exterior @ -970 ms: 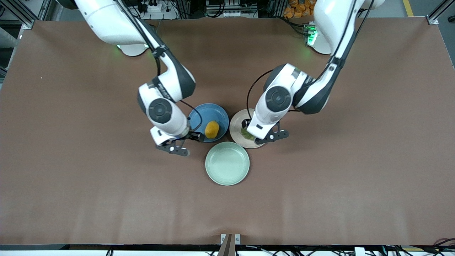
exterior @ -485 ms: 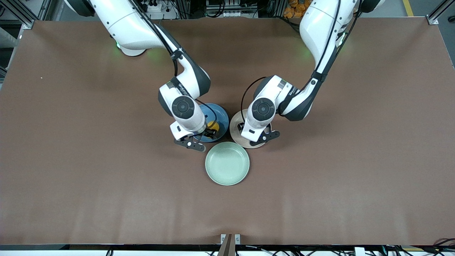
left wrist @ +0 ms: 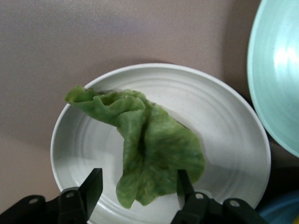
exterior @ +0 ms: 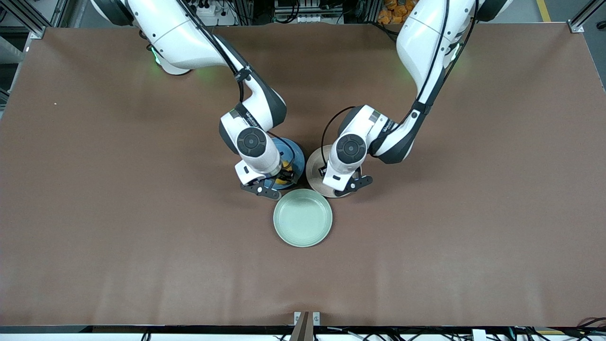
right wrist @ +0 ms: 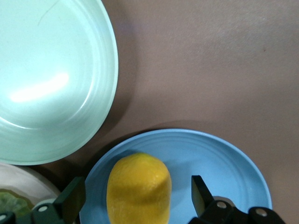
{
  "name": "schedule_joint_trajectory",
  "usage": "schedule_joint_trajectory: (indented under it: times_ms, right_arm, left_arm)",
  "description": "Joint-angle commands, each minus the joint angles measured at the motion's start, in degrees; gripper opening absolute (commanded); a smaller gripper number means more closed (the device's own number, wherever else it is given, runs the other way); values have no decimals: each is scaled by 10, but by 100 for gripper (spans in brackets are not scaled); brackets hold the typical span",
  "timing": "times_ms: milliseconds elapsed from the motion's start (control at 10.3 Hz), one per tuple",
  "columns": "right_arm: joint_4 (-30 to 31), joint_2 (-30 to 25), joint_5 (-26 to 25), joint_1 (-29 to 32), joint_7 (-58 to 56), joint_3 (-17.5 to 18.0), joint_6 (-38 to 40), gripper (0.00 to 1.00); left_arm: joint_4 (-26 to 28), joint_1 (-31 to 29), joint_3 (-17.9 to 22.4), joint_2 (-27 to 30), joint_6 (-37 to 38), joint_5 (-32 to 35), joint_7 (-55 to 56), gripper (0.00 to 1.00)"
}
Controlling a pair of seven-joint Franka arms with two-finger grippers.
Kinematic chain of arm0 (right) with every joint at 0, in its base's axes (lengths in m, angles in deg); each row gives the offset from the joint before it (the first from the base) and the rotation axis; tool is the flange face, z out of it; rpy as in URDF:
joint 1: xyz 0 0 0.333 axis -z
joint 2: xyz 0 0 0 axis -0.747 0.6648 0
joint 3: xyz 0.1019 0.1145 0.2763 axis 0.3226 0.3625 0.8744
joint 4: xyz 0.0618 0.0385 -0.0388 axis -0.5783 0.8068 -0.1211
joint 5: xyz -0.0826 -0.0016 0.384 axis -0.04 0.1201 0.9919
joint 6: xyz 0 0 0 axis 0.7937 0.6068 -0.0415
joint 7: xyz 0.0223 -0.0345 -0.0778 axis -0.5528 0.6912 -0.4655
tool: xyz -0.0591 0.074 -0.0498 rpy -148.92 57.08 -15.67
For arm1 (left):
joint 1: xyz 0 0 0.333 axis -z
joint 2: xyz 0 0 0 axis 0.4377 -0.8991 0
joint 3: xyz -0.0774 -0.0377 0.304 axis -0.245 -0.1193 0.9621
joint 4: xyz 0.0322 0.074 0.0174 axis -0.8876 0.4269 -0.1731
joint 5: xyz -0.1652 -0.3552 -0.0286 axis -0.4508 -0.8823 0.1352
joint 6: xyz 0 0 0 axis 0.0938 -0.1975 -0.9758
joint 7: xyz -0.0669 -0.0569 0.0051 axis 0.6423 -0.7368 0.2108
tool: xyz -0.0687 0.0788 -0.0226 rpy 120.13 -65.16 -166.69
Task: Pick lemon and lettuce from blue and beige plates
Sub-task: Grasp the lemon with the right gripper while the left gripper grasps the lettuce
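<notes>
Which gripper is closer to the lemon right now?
Right. The right gripper is down over the blue plate, its open fingers on either side of the lemon. The left gripper is at the lettuce on the beige plate.

The lettuce lies on the beige plate. The left gripper is down over the plate with its fingers apart, one on either side of the leaf; contact appears not yet made. The mint-green plate sits just beside.
</notes>
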Motion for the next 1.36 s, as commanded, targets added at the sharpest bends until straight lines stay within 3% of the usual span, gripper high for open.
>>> schedule_joint_trajectory:
  times_ms: [0,194,291,388,485,582,970,1261]
  right_arm:
    - [-6,8,8,-5,7,-3,-4,100]
    - [6,8,7,-10,6,-3,-5,100]
    - [10,8,5,-17,6,-4,-8,100]
    - [12,8,4,-17,6,-3,-8,60]
    - [13,8,4,-18,6,-4,-7,10]
    - [13,7,4,-17,6,-3,-7,0]
    - [12,-3,4,-7,2,-5,1,0]
    - [10,-30,1,16,-9,-7,18,0]
  left_arm:
    - [4,3,3,-6,-22,-7,18,57]
    - [5,1,4,-12,-34,-8,18,54]
    - [5,1,4,-12,-34,-7,18,37]
    - [4,-1,4,-10,-34,-7,18,20]
    - [2,-6,4,-6,-34,-7,19,4]
    - [1,-6,4,-1,-32,-8,30,0]
    - [-1,-20,12,78,25,-7,44,0]
    - [-5,-97,14,145,87,-4,-30,0]
